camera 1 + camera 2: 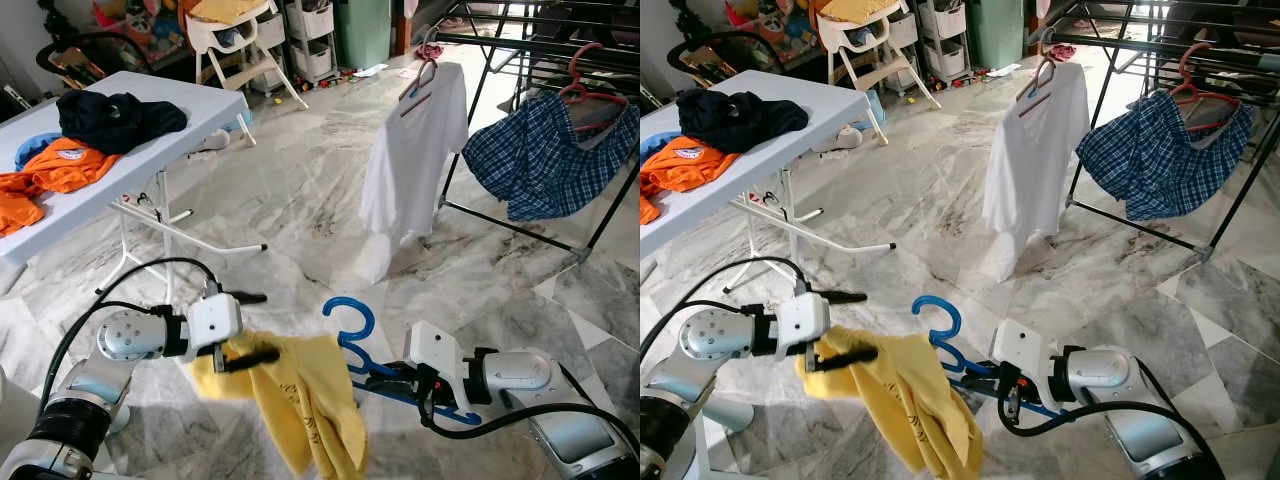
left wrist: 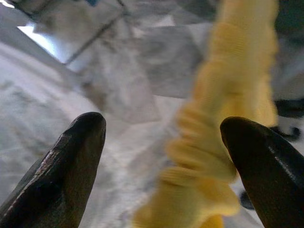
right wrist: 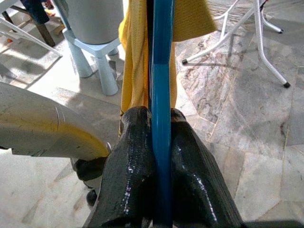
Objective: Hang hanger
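Right gripper [image 3: 160, 156] — clamped on blue hanger [image 3: 161, 71]

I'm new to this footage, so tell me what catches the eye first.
A bright yellow garment hangs low in front between both arms: the right pincer is shut on a blue hanger, while the left pincer meets the cloth's other end with fingers apart. Beyond, a white shirt and a blue plaid garment hang on the drying rack; clothes are piled on the folding table at left.

The yellow shirt [image 2: 223, 142] is blurred in the left wrist view; one of the blue hanger's [image 1: 352, 345] shoulders is hidden under it.
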`<state>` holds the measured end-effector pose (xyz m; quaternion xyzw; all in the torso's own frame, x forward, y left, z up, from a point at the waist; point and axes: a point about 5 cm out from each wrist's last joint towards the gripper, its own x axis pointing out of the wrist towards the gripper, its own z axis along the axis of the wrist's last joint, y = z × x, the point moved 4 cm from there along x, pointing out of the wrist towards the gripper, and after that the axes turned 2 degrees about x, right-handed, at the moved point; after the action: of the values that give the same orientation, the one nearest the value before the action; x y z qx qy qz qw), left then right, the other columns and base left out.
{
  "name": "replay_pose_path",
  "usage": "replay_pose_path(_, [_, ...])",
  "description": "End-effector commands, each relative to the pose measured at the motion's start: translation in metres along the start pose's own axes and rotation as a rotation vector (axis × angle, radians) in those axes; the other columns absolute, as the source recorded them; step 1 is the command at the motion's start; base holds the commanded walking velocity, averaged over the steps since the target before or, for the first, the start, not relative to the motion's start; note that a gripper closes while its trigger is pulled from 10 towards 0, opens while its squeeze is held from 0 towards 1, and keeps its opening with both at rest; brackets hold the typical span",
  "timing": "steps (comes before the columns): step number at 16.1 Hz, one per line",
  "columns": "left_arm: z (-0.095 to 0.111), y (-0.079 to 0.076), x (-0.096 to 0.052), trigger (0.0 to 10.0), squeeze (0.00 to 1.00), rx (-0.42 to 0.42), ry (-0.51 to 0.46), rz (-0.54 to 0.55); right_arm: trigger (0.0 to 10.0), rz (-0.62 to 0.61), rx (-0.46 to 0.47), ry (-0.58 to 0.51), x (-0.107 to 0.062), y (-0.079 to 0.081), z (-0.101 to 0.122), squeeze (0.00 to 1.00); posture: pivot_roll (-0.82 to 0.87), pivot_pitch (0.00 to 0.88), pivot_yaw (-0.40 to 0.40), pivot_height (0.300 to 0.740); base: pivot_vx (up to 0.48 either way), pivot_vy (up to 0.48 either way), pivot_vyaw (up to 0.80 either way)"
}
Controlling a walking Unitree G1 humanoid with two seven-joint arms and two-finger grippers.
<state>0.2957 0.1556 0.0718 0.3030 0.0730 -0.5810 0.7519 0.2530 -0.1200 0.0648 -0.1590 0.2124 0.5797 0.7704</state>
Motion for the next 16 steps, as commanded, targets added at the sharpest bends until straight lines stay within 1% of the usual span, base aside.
replay_pose_path(1, [-0.010,-0.013,-0.007,10.0,0.00,-0.035,0.043,-0.076,10.0,0.045,-0.037,-0.059,0.004,0.006,0.017,0.00,-0.14,0.016,0.182,0.740,0.000,0.000,0.00])
replay_pose_path(2, [-0.010,-0.016,-0.007,8.1,0.00,-0.043,0.040,-0.096,10.0,0.047,-0.037,-0.056,0.004,0.007,0.016,0.00,-0.14,0.016,0.183,0.740,0.000,0.000,0.00])
replay_pose_path(3, [-0.009,-0.016,-0.006,5.5,0.00,-0.045,0.031,-0.100,10.0,0.050,-0.037,-0.053,0.004,0.008,0.015,0.00,-0.14,0.015,0.183,0.740,0.000,0.000,0.00])
replay_pose_path(4, [-0.008,-0.016,-0.006,0.0,0.00,-0.059,0.021,-0.109,10.0,0.055,-0.035,-0.049,0.004,0.009,0.014,0.00,-0.14,0.015,0.184,0.740,0.000,0.000,0.00])
replay_pose_path(5, [-0.007,-0.016,-0.006,0.0,0.00,-0.073,0.008,-0.116,10.0,0.057,-0.033,-0.048,0.004,0.010,0.014,0.00,-0.14,0.014,0.184,0.740,0.000,0.000,0.00])
replay_pose_path(7, [-0.007,-0.016,-0.007,0.0,0.00,-0.068,0.015,-0.124,10.0,0.063,-0.031,-0.045,0.004,0.011,0.013,0.00,-0.14,0.012,0.184,0.740,0.000,0.000,0.00])
replay_pose_path(9, [-0.006,-0.016,-0.007,0.0,0.00,-0.084,0.005,-0.135,10.0,0.072,-0.030,-0.040,0.004,0.012,0.013,0.00,-0.14,0.011,0.183,0.740,0.000,0.000,0.00])
replay_pose_path(12, [-0.009,-0.023,-0.009,0.0,0.00,-0.101,0.017,-0.183,10.0,0.086,-0.030,-0.038,0.003,0.014,0.013,0.00,-0.14,0.013,0.181,0.740,0.000,0.000,0.00])
replay_pose_path(16, [-0.010,-0.025,-0.008,0.0,0.00,-0.117,0.015,-0.193,10.0,0.121,-0.029,-0.039,0.003,0.020,0.014,0.00,-0.14,0.015,0.181,0.740,0.000,0.000,0.00])
